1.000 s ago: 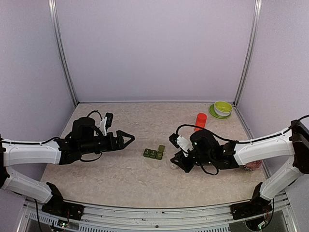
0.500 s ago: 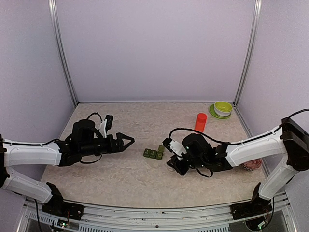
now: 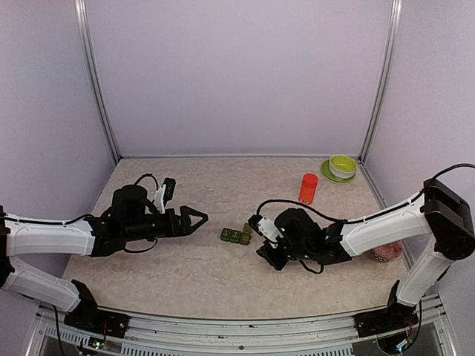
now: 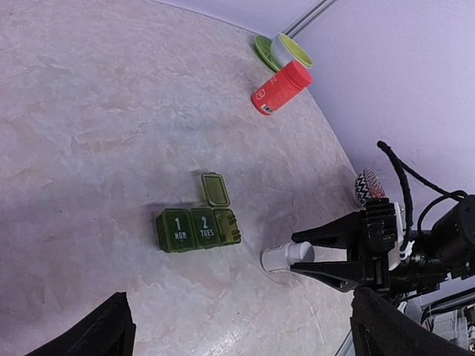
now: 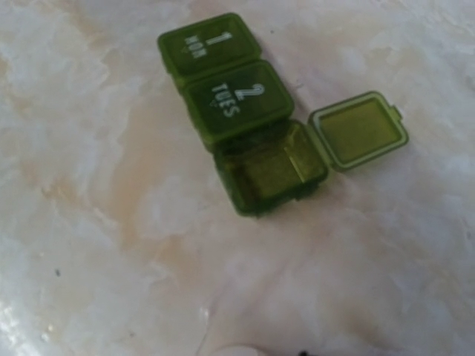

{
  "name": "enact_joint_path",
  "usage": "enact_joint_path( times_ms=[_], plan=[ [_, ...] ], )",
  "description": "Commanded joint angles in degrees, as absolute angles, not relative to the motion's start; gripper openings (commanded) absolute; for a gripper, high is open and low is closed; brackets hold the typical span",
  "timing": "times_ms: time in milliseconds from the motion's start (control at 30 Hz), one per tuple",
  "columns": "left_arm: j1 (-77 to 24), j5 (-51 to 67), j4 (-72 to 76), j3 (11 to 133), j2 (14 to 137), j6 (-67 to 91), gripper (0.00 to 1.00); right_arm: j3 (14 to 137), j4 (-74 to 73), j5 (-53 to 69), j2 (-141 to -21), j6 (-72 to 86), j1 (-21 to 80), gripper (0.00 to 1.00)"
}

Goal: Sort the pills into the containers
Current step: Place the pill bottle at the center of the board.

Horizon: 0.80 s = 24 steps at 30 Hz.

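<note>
Containers (image 3: pixel 235 236): a strip of three dark-green square boxes joined in a row, lying flat on the table (image 3: pixel 185 274) near its middle, between the two arms. In the right wrist view the strip (image 5: pixel 245 119) shows two shut lids marked "1 MON" and "2 TUES". The third box, at the end nearest the right arm, stands open, and its hinged lid lies flat on the table beside it, on the far side in the top view.

Right gripper (image 4: pixel 294 254): low over the table, just to the right of the strip and apart from it. Its jaws stand narrowly apart on either side of a small clear bottle (image 4: pixel 286 257) with a white cap, which lies between the fingertips. Whether the fingers press on the bottle cannot be told.

Left gripper (image 3: pixel 202 217): to the left of the strip, well apart from it and pointing toward it. Its jaws are spread wide with nothing between them.

Background: a red-orange bottle (image 3: pixel 308 188) stands upright toward the far right. Beyond it, in the far right corner, a green bowl (image 3: pixel 342 165) sits on a green plate (image 3: pixel 328 173).
</note>
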<state>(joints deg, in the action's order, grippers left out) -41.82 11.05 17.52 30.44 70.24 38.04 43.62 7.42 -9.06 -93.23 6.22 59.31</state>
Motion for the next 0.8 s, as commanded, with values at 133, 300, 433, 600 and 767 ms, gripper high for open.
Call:
enact_joint_path(
  times_ms=[133,300,433,600,767],
  plan=[
    [-44.2,9.6,16.2,33.0,70.9,34.8,0.99,43.8,6.9,-9.4,-89.5,6.0,60.1,0.58],
    [-45.9,9.7,14.7,35.8,72.9,32.8,0.99,41.4,6.4,-11.2,-84.5,5.9,60.0,0.73],
    [-47.8,10.1,12.6,39.1,75.4,29.8,0.99,39.2,5.4,-13.2,-79.6,6.5,60.0,0.91],
    [-50.8,10.1,8.4,44.8,79.7,24.6,0.99,35.7,3.2,-20.2,-72.4,9.5,58.9,1.00],
    [-54.6,9.9,2.9,51.8,85.6,19.3,0.98,32.4,-0.6,-25.3,-64.8,15.8,55.5,1.00]
  ],
)
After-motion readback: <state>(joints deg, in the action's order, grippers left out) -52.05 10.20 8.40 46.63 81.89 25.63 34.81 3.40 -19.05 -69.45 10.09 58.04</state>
